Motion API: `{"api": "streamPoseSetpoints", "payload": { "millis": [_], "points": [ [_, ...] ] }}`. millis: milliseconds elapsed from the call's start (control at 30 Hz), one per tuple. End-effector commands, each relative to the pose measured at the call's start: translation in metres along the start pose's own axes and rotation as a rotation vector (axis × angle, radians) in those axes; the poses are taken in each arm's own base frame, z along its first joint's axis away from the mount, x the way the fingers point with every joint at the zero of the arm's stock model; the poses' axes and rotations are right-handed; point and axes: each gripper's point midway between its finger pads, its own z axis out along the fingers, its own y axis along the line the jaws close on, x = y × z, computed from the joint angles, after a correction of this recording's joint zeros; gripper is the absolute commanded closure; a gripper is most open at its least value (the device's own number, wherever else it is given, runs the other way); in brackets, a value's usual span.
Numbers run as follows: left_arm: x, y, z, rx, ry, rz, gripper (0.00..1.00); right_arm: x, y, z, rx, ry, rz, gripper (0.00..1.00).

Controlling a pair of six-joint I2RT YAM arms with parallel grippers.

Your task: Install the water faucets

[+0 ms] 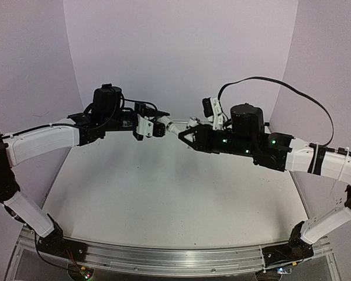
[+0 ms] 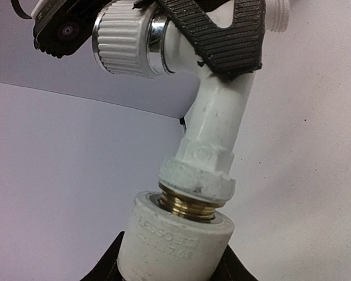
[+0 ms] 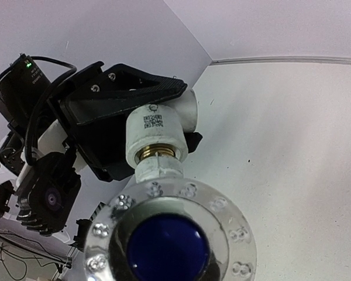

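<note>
Pale lilac walls (image 1: 164, 47) close in a white table (image 1: 164, 199), and the work hangs in the air above its far middle.

The left gripper (image 1: 162, 128) is clamped on the elbow fitting (image 2: 175, 240), its jaws fairly narrow around the white barrel. The right gripper (image 1: 182, 134) is closed tighter on the tap (image 2: 213, 123), with one ribbed finger (image 2: 222, 35) pressed across the body just beside the knob (image 2: 126, 41).

Between the two grippers the parts meet end to end. The tap's collar sits at the mouth of the fitting with a thin ring of brass-coloured thread (image 2: 187, 205) showing. I judge the screwing-in well along but not seated. The tap looks roughly in line with the fitting, though I cannot tell whether the thread has caught true.

Both pieces look light and rigid: hard plastic with a metal insert, nothing that will bend. The smooth white surfaces are likely to slip under a twist, so the ribbed pads matter.

The tap is best held on its body near the bend, as now. A grip on the knob would probably turn only the valve. The fitting is best held on the barrel, clear of its mouth.

The risks I see are cross-threading if either part tilts, and cracking the plastic collar if it is overtightened.
</note>
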Motion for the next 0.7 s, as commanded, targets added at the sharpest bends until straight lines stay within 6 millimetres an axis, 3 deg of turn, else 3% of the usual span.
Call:
{"api": "streamPoseSetpoints", "payload": {
  "millis": [0,100,233,367,433,667],
  "points": [
    [-0.007,0.054,-0.001,-0.204,0.053,0.038,1.00,-0.010,0.014,0.002,-0.032,-0.015,0.062,0.58],
    [0.008,0.057,-0.005,-0.242,0.131,-0.120,1.00,-0.015,0.012,-0.004,-0.017,-0.037,-0.001,0.28],
    [0.032,0.052,-0.017,-0.298,0.220,-0.377,1.00,-0.015,0.012,-0.016,-0.009,-0.048,-0.092,0.07],
    [0.045,0.029,-0.026,-0.318,0.266,-0.611,1.00,-0.011,0.010,-0.034,-0.007,-0.057,-0.205,0.02],
    [0.037,0.016,-0.033,-0.302,0.231,-0.719,1.00,-0.006,0.007,-0.045,-0.006,-0.060,-0.265,0.02],
    [0.005,0.005,-0.061,-0.231,0.137,-1.185,1.00,0.008,-0.004,-0.073,0.018,-0.066,-0.488,0.02]
  ]
}}
